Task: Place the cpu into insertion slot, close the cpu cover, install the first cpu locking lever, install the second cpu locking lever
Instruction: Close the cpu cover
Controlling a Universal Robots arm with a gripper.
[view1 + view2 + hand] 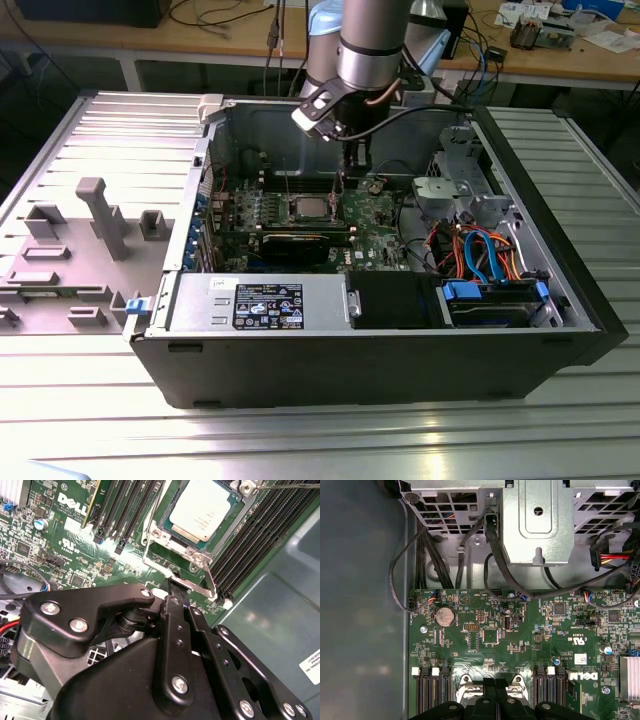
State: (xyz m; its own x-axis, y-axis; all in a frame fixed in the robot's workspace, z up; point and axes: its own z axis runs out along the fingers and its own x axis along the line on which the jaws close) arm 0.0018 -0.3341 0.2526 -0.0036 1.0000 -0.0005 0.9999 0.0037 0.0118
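1. Where the arm reaches down into the open computer case (400,350), the gripper (350,175) is held low over the green motherboard (375,212), near the insertion slot (298,210) and towards the exterior view's right of it.
2. The cpu (202,510) is seated in that slot, and its dull silver top is shown lying flat in the second wrist view.
3. The cpu cover (161,534) is raised on the gripper's side of the socket, so that the metal top is left uncovered.
4. A thin wire locking lever (207,575) is seen along the socket edge nearest the gripper; whether it is latched cannot be told.
5. The jaws are pressed together in both wrist views, and nothing is seen pinched between them. The black fingertips (489,690) are placed at the middle of the raised cover's free edge.
6. Long black memory slots (125,510) are ranged on either side of the socket, and a coin cell (444,615) is mounted on the board, well apart from the gripper.
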